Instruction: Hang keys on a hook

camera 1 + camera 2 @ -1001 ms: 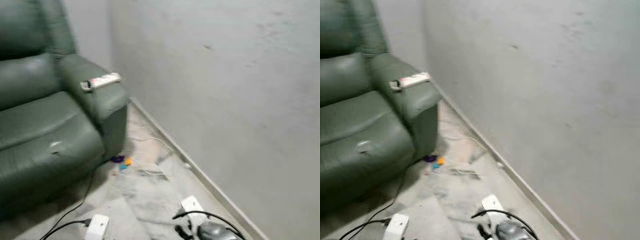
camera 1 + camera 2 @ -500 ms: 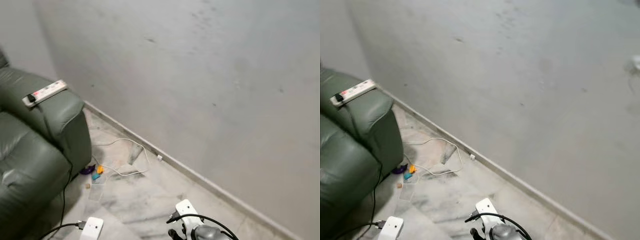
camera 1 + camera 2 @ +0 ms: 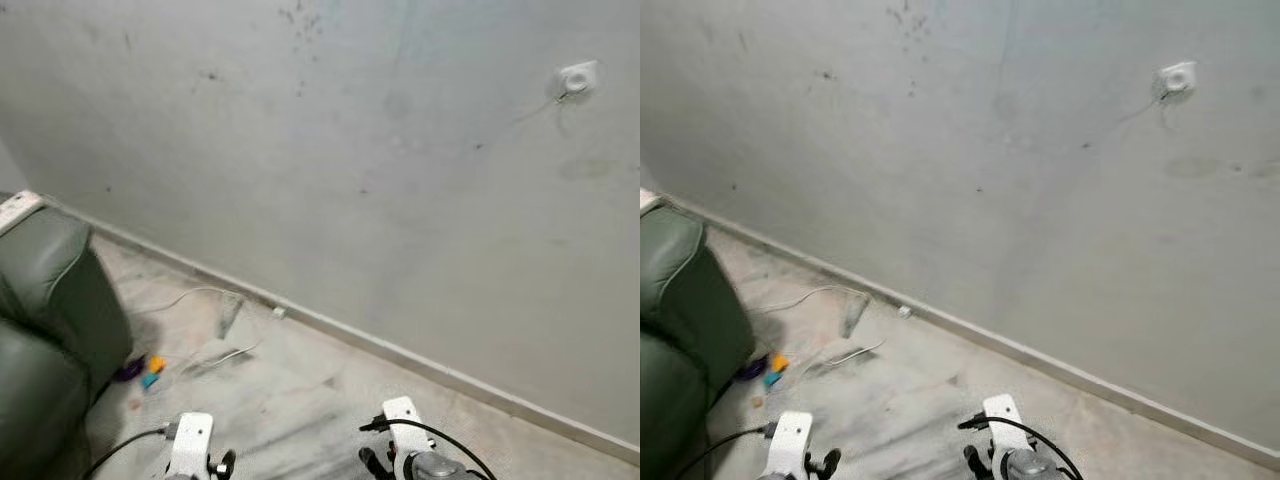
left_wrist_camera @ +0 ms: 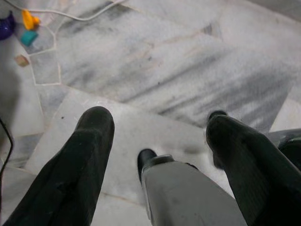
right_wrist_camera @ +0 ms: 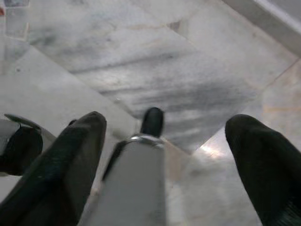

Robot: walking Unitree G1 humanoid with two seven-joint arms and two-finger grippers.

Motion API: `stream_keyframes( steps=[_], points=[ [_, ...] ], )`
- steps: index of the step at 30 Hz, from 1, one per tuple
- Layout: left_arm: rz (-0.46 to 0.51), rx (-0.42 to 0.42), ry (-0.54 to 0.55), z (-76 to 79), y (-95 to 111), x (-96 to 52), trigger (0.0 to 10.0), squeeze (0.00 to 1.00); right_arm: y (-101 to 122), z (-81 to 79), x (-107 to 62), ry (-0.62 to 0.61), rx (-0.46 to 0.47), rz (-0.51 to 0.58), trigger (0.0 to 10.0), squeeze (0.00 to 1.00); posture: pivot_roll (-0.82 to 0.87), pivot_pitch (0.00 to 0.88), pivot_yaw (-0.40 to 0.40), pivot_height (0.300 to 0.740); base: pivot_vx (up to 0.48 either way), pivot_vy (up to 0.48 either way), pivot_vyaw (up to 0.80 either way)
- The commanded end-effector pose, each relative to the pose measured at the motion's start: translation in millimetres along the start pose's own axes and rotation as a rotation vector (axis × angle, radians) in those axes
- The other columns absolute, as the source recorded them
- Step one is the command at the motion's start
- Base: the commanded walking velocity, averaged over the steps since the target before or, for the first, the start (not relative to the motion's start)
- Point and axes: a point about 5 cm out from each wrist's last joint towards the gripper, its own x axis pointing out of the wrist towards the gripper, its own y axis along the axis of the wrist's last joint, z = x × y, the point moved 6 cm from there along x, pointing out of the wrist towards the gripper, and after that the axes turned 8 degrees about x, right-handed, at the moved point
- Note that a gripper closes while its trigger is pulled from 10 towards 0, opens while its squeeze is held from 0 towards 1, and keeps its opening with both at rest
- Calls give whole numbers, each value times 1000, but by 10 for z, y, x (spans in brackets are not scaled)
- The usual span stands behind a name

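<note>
Head views gave you the hook (image 3: 577, 78) on the wall (image 3: 330, 190); wrist views showed left tool (image 4: 157, 129) and right tool (image 5: 164, 127) spread wide, empty, above the floor (image 4: 188, 70).

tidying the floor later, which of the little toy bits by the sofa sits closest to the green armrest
The small purple piece: it lies right at the foot of the green leather sofa, while the orange piece and teal piece lie just beyond it.
</note>
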Motion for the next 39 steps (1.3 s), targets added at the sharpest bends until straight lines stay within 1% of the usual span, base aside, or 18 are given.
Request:
stream_keyframes(
  steps=[1,2,5,8,10,11,13,16,20,25,28,29,30,31,32,36,37,39],
  points=[
    [134,-18,3,4,665,117,10000,0,155,102,-15,-10,33,44,10000,0,56,78,-53,740,0,0,-788],
    [192,-16,3,9,1029,149,10000,0,246,87,-11,-7,46,70,10000,0,54,77,-52,740,0,0,-788],
    [185,2,0,29,1046,156,10000,0,317,59,-4,-6,40,87,10000,0,50,76,-52,740,0,0,-788],
    [185,20,-20,98,1049,161,10000,0,496,-6,6,-5,68,139,10000,0,48,76,-52,740,0,0,-788],
    [188,16,-29,118,1053,161,10000,0,523,-24,9,-4,78,147,10000,0,46,75,-51,740,0,0,-788],
    [187,11,-45,166,1048,164,10000,0,571,-80,16,6,83,158,10000,0,46,73,-51,740,0,0,-788],
    [181,12,-52,199,1033,166,10000,0,585,-119,22,14,73,159,10000,0,48,71,-53,740,0,0,-788],
    [148,21,-66,263,960,175,10000,0,580,-129,25,13,61,154,10000,0,49,71,-55,740,0,0,-788],
    [95,53,-92,351,795,175,10000,0,555,-61,17,-12,39,150,10000,0,51,71,-57,740,0,0,-786],
    [78,53,-134,419,683,160,10000,0,540,35,2,-41,43,150,10000,0,52,72,-57,740,0,0,-788],
    [70,63,-144,434,638,154,10000,0,547,86,-7,-61,35,158,10000,0,52,70,-57,740,0,0,-788],
    [90,66,-118,397,659,152,10000,0,590,112,-15,-72,34,173,10000,0,51,69,-58,740,0,0,-788],
    [90,66,-118,397,659,152,10000,0,590,112,-15,-72,34,173,10000,0,51,69,-58,740,0,0,-788],
    [110,42,-94,357,699,153,10000,0,617,120,-18,-76,28,179,10000,0,52,67,-61,740,0,0,-788],
    [108,43,-95,357,698,154,10000,0,615,120,-18,-75,21,177,10000,0,53,66,-62,740,0,0,-800],
    [78,80,-100,357,655,157,10000,0,570,124,-16,-73,-19,159,10000,0,55,63,-63,740,0,0,-747],
    [58,104,-96,344,595,154,10000,0,512,140,-17,-74,-48,142,10000,0,55,62,-64,740,0,0,0],
    [50,109,-93,336,571,152,10000,0,491,148,-18,-76,-52,137,10000,0,55,62,-64,740,0,0,0]
  ],
)
